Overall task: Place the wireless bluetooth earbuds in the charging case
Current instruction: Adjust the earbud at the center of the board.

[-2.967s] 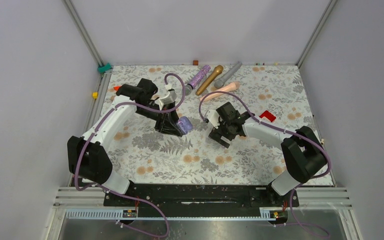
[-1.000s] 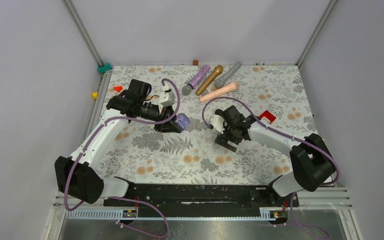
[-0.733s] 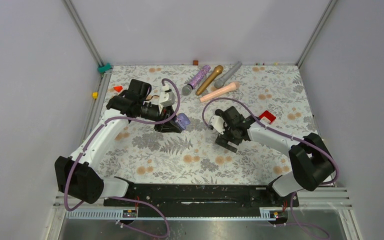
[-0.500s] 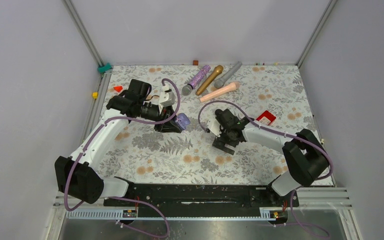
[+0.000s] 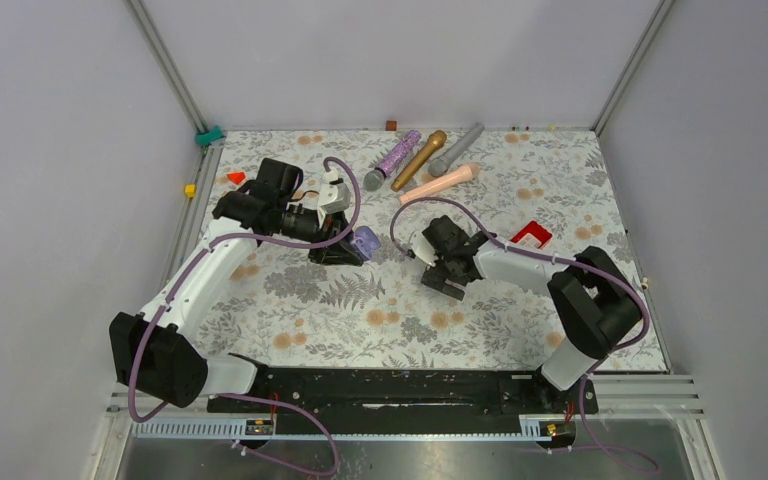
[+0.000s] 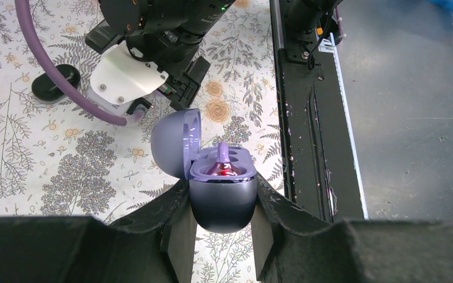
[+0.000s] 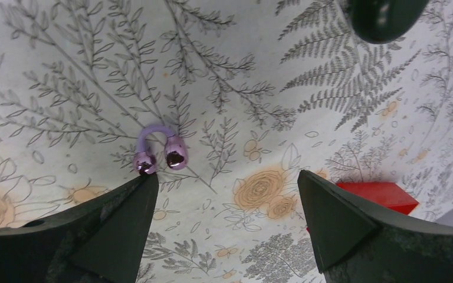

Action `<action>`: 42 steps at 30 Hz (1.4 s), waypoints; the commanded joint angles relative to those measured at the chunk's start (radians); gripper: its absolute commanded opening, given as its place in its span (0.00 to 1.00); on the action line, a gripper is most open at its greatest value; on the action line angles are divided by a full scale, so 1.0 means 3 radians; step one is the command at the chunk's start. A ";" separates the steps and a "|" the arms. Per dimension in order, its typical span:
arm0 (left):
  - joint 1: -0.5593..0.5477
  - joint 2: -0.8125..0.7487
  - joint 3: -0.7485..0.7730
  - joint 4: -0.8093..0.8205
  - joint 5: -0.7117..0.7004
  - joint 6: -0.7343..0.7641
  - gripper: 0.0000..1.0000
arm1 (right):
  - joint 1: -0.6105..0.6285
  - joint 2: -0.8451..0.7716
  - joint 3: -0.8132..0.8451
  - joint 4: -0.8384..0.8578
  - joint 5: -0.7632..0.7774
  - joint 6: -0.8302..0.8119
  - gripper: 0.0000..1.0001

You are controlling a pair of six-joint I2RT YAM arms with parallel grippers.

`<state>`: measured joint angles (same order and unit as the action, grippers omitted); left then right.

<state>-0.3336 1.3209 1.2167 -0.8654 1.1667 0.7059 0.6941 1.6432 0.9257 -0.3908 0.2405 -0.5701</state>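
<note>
loose earbud (image 7: pixel 160 154): purple, hooked, two glossy ends, lying on floral mat (image 5: pixel 360 320), right of charging case (image 5: pixel 365 240), apart from it
seated earbud (image 6: pixel 224 167): purple, sitting in the case's well, stem up
charging case: purple oval, lid hinged open and tilted to one side, off the mat
left gripper (image 6: pixel 222 207): jaws narrow, clamped on both sides of the case's lower shell
right gripper (image 7: pixel 227 178): jaws spread wide over the mat, nothing between them; loose earbud just beside one fingertip (image 7: pixel 144 188), contact cannot tell
gap between arms: a strip of bare mat between case and right gripper
near side: bare mat runs from the case to the black base rail (image 5: pixel 390 385)
red block (image 5: pixel 531 234): right of case, past the right gripper, near the mat's right part
microphones (image 5: pixel 425 155): four, bunched beyond the case at the far edge
left edge: small coloured bits (image 5: pixel 208 134) beside the frame post, left of case and beyond it
</note>
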 commanded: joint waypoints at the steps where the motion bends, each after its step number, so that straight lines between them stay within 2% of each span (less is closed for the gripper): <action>1: 0.0018 -0.0079 -0.0006 0.0099 0.0008 0.0020 0.00 | 0.0028 0.0075 0.0112 0.0215 0.0372 -0.0066 0.97; 4: 0.0019 -0.0070 -0.0006 0.0101 0.0012 0.0020 0.00 | 0.0011 0.0144 0.0168 0.0378 0.0637 -0.0153 0.97; 9: 0.0019 -0.0079 -0.0006 0.0101 0.0004 0.0024 0.00 | -0.0134 0.0331 0.0473 0.0400 0.0784 -0.0168 0.98; 15: 0.0018 -0.0088 -0.0009 0.0096 0.0001 0.0022 0.00 | -0.0190 0.0349 0.0650 0.0267 0.0650 -0.0159 0.97; 19: 0.0021 -0.0097 -0.0011 0.0102 0.0002 0.0023 0.00 | -0.0189 0.0162 0.0637 0.0133 0.0585 -0.0141 0.96; 22: 0.0021 -0.0095 -0.0010 0.0100 0.0005 0.0027 0.00 | -0.0187 -0.0104 0.0567 -0.0018 0.0212 -0.0134 0.92; 27: 0.0018 -0.0105 -0.0015 0.0099 -0.0005 0.0030 0.00 | -0.0187 -0.0507 0.0273 -0.0061 -0.0537 -0.0220 0.83; 32: 0.0018 -0.0117 -0.0011 0.0102 -0.0002 0.0020 0.00 | -0.0189 -0.0419 0.0189 -0.0056 -0.0695 -0.0228 0.75; 36: 0.0018 -0.0111 -0.0007 0.0101 -0.0014 0.0021 0.00 | -0.0189 -0.0381 0.0214 -0.0203 -0.1003 -0.0263 0.60; 38: 0.0018 -0.0111 -0.0010 0.0103 -0.0013 0.0027 0.00 | -0.0189 -0.0417 0.0187 -0.0240 -0.1142 -0.0279 0.46; 39: 0.0018 -0.0109 -0.0011 0.0098 -0.0013 0.0023 0.00 | -0.0184 -0.0437 0.0165 -0.0243 -0.1177 -0.0287 0.42; 42: 0.0018 -0.0111 -0.0010 0.0102 -0.0006 0.0022 0.00 | -0.0183 -0.0499 0.0078 -0.0259 -0.1214 -0.0405 0.40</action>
<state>-0.3336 1.3151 1.2167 -0.8650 1.1538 0.7059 0.6376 1.5307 0.9707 -0.4374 -0.0494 -0.6495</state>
